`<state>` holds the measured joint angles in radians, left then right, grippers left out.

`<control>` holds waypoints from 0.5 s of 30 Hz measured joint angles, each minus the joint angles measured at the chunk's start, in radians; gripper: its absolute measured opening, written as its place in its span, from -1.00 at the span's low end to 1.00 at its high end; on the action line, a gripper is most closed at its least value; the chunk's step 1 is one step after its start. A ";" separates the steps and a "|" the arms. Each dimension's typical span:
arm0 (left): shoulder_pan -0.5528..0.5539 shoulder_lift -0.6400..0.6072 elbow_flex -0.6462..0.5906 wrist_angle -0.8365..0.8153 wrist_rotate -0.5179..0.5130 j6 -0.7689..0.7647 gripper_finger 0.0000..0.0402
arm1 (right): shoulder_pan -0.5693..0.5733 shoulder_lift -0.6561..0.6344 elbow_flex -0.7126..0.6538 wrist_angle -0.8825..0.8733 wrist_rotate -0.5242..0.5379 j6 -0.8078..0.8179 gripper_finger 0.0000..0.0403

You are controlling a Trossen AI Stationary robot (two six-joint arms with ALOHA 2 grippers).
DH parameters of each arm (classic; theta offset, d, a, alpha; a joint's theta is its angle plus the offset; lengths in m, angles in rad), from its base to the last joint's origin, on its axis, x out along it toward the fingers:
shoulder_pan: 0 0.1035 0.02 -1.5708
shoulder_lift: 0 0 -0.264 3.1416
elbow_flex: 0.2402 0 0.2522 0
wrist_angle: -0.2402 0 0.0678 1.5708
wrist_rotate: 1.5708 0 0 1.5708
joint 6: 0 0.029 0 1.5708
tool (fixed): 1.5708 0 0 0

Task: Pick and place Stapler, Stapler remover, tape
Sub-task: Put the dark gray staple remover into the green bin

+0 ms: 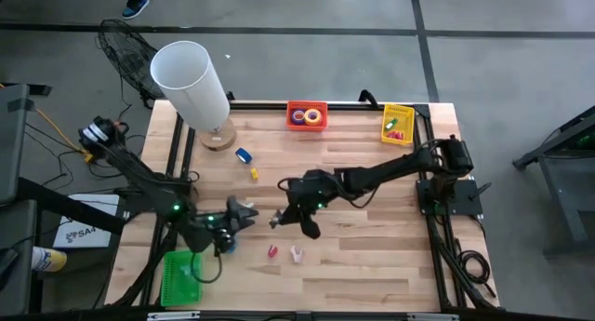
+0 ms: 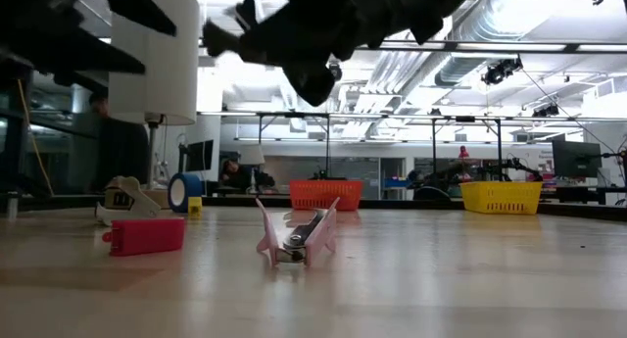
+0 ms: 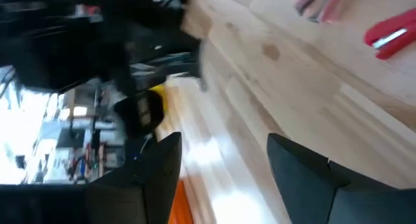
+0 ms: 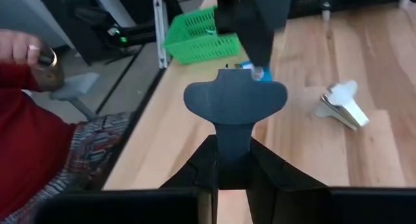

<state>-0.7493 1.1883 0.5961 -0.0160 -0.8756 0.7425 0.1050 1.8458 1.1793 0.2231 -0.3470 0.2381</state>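
Note:
The red stapler (image 1: 272, 252) (image 2: 142, 235) and the pale pink stapler remover (image 1: 297, 255) (image 2: 297, 235) lie on the wooden table near its front edge. A blue tape roll (image 1: 244, 155) and a small yellow piece (image 1: 254, 173) rest farther back. More rolls sit in the orange basket (image 1: 307, 114). My right gripper (image 1: 286, 216) (image 4: 234, 97) hangs shut above the table, just behind the stapler and remover. A dark grey stapler remover is held between its tips. My left gripper (image 1: 240, 212) (image 3: 224, 172) is open, left of the right one.
A white cylinder on a wooden base (image 1: 191, 79) stands at the far left of the table. A yellow basket (image 1: 398, 124) sits at the far right corner and a green basket (image 1: 181, 276) at the near left. A person's red sleeve (image 4: 26, 139) shows beyond the table's edge.

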 joint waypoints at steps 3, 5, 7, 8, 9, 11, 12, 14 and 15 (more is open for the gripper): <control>0.035 0.045 0.000 0.111 0.040 0.079 0.11 | 0.008 0.000 0.000 0.015 0.002 0.009 -0.82; 0.046 0.065 0.000 0.167 0.057 0.115 0.11 | 0.011 0.000 0.000 0.013 0.020 0.009 -0.82; 0.051 0.077 0.000 0.202 0.058 0.140 0.11 | 0.015 0.000 0.000 0.013 0.044 0.008 -0.82; 0.050 0.079 0.000 0.216 0.057 0.146 0.11 | 0.017 0.000 0.001 0.011 0.060 0.007 -0.82; 0.049 0.079 0.000 0.222 0.057 0.151 0.11 | 0.017 0.000 0.001 0.007 0.067 0.007 -0.82; 0.049 0.079 0.000 0.236 0.058 0.154 0.11 | 0.018 0.003 0.001 0.004 0.077 0.003 -0.82; 0.049 0.080 0.000 0.245 0.058 0.161 0.11 | 0.018 0.004 0.001 0.005 0.079 0.002 -0.82; 0.049 0.080 0.000 0.261 0.058 0.176 0.11 | 0.018 0.010 0.001 0.007 0.088 0.006 -0.82; 0.049 0.080 0.000 0.263 0.059 0.179 0.11 | 0.018 0.015 0.002 0.011 0.092 0.010 -0.82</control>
<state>-0.7002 1.2678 0.5964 0.2474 -0.8169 0.9215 0.1230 1.8608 1.1812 0.2344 -0.2549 0.2484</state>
